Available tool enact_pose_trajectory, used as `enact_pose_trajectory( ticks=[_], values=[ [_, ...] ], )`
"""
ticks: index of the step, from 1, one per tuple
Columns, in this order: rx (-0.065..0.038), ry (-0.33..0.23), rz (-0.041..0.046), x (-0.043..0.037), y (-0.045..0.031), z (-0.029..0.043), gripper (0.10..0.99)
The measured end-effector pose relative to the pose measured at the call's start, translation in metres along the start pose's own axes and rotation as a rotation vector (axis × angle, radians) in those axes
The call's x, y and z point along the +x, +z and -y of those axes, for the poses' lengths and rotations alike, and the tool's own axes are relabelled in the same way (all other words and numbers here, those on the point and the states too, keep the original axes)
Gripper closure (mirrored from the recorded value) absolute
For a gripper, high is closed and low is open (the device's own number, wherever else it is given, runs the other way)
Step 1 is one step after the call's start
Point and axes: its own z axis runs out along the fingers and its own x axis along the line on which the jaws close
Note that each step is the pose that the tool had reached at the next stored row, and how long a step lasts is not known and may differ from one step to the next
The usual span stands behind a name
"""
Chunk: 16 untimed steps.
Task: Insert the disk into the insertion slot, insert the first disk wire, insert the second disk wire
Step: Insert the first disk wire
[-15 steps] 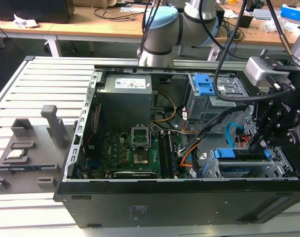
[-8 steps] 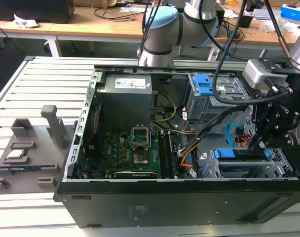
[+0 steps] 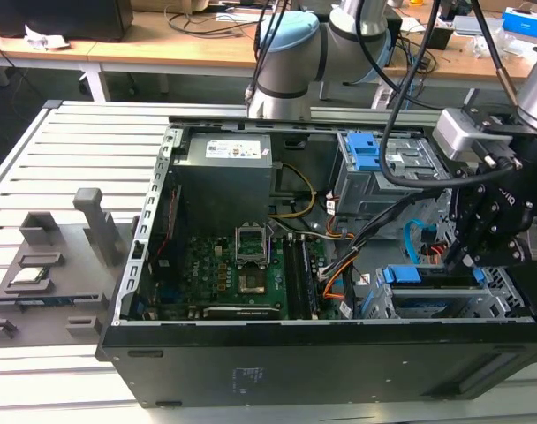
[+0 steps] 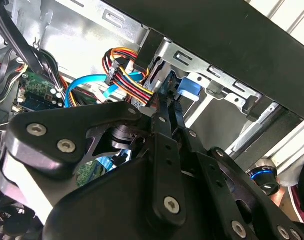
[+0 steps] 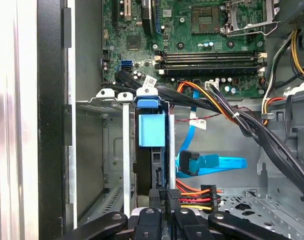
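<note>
**Disk seated in its cage, end effector closed on the power wires**

A pale grey slatted metal surface (image 3: 83, 141) carries a large black computer case (image 3: 251, 371) lying on its side with the panel off. A grey-and-light-blue jointed robot arm (image 3: 291, 53) rises behind the computer case. A green motherboard (image 3: 224, 265) covers the floor of the case.

At the exterior view's right, near the front corner, stands the silver perforated sheet-metal drive cage (image 3: 498, 300), which is the insertion slot. The flat silver disk in its bright blue plastic carrier (image 3: 401, 274) sits inside the drive cage. In the first wrist view the disk (image 5: 152, 130) is seen edge-on between the cage walls (image 5: 126, 150).

The black end effector (image 3: 463, 256) hangs just over the disk's end. In both wrist views its fingers stand narrow (image 5: 166, 197) (image 4: 169, 107), pinched on the black plug of a red, orange, yellow and black wire bundle (image 5: 194, 192) (image 4: 127, 75), right at the rear edge of the disk. Whether the plug is fully seated cannot be told.

A flat blue cable with a blue plug (image 5: 212, 164) lies loose beside the cage, apart from the disk.
</note>
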Motion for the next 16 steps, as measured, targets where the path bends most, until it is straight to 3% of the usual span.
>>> enact_pose_trajectory(
  ticks=[3,5,7,8,9,10,13,16],
  values=[
    [0.000,0.000,-0.0025,0.0002,-0.0012,0.0000,0.843],
    [0.000,0.000,-0.0025,0.0000,-0.0215,-0.0009,0.843],
    [0.000,0.000,-0.0025,-0.0017,-0.0326,-0.0014,0.859],
    [0.000,0.000,-0.0024,-0.0020,-0.0361,-0.0015,0.925],
    [0.000,0.000,-0.0026,-0.0025,-0.0445,-0.0019,0.980],
    [0.000,0.000,-0.0026,-0.0024,-0.0500,-0.0021,0.980],
    [0.000,0.000,-0.0027,-0.0020,-0.0552,-0.0023,0.980],
    [0.000,0.000,-0.0024,-0.0020,-0.0553,-0.0023,0.980]
  ],
)
